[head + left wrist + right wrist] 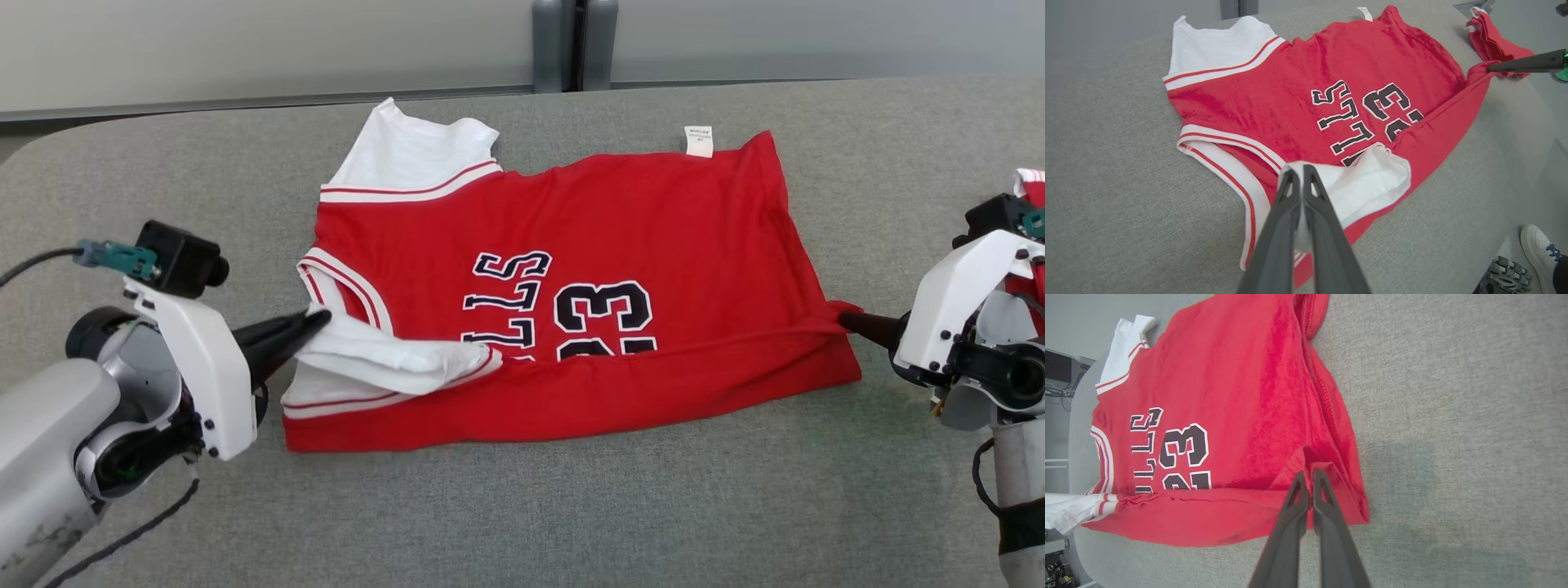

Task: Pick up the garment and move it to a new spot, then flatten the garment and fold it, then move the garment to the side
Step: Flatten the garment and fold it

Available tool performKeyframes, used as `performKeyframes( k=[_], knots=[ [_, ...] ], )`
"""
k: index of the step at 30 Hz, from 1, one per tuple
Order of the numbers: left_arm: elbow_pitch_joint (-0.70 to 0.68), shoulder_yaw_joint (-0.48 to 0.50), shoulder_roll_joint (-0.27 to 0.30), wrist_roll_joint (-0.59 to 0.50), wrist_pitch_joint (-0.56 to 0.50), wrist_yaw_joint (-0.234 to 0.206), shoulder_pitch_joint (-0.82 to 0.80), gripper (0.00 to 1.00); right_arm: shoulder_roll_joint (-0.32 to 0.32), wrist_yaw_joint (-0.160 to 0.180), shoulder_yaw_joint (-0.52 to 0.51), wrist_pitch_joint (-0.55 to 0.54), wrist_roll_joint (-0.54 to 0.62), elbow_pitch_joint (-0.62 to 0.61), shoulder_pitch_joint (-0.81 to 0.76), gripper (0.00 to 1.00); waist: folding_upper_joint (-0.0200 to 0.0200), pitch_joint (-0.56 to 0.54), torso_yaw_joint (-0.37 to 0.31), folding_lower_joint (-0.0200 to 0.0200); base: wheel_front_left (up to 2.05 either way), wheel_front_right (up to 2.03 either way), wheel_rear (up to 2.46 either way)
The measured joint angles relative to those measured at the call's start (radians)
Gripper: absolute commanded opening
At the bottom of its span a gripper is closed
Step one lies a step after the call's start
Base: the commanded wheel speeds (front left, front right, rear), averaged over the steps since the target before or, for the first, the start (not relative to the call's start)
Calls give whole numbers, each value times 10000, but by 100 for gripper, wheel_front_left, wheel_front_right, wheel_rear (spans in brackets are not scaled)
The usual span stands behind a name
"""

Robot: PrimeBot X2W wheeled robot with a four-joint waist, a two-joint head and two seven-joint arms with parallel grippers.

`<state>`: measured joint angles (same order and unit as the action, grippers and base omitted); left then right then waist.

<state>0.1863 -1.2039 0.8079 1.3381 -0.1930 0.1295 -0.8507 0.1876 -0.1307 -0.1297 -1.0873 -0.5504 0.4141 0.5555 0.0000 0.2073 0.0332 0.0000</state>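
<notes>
Red jersey [620, 212] lies on the grey tabletop [571, 506]; I see my left jaws clamped on its white sleeve [384, 363], right jaws pinching its hem [816, 327].

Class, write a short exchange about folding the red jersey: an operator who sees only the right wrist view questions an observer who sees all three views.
Operator: My right gripper is pinching the red jersey at its hem. What is the other arm doing?
Observer: The left gripper is shut on the white fabric at the jersey's shoulder end.
Operator: Is anything else lying near my side?
Observer: Yes, another red garment lies beyond your gripper, at the table edge.
</notes>
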Motion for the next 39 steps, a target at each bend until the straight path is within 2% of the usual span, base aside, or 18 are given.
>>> performKeyframes(
  k=[12,13,14,16,20,23,27,31,33,36,37,39],
  knots=[
    [1283,-384,-677,-332,100,0,-833,0,-146,0,199,426,-17,362,382,0,0,485,-131,-1,0,0,0],
    [1496,-378,-754,-290,138,2,-853,40,-142,0,221,623,-2,360,390,100,0,519,-143,0,0,0,0],
    [1810,-330,-834,-280,280,0,-888,100,-142,0,184,819,31,387,412,100,0,548,-154,0,0,0,0],
    [2533,-165,-1009,-374,612,-245,-1054,100,-163,2,146,1233,31,414,511,100,0,595,-172,0,0,0,0],
    [3304,-17,-1534,-523,1216,-249,-1224,100,-226,0,2,2370,-244,370,834,100,0,673,-162,0,0,0,0],
    [3848,508,-1778,-621,2458,-531,-1275,100,-134,2,128,3467,-491,263,845,100,0,666,-142,0,0,0,0],
    [4289,1135,-2291,-449,3929,-867,-1258,100,349,2,706,4959,-805,-21,608,100,0,551,-43,0,0,0,0],
    [4414,1902,-2579,-541,4508,-1001,-947,100,934,0,1586,7026,-993,-487,199,100,0,321,35,0,0,0,0],
    [4293,2790,-2750,-696,4531,-1118,-575,100,1149,0,1990,8094,-1112,-690,-69,100,0,186,63,0,0,0,0],
    [3624,4592,-3032,-1661,4548,-1294,138,100,1494,2,2679,9639,-1060,-936,-547,100,0,4,105,-1,0,0,0],
    [3076,5915,-3294,-2474,4546,-1547,973,100,1739,0,3135,10629,-750,-1049,-825,100,0,-73,111,0,0,0,0],
    [2364,7137,-3630,-3624,4546,-1887,1856,100,1919,0,3405,11557,-426,-1003,-1022,100,0,-100,111,0,0,0,0]
  ],
)
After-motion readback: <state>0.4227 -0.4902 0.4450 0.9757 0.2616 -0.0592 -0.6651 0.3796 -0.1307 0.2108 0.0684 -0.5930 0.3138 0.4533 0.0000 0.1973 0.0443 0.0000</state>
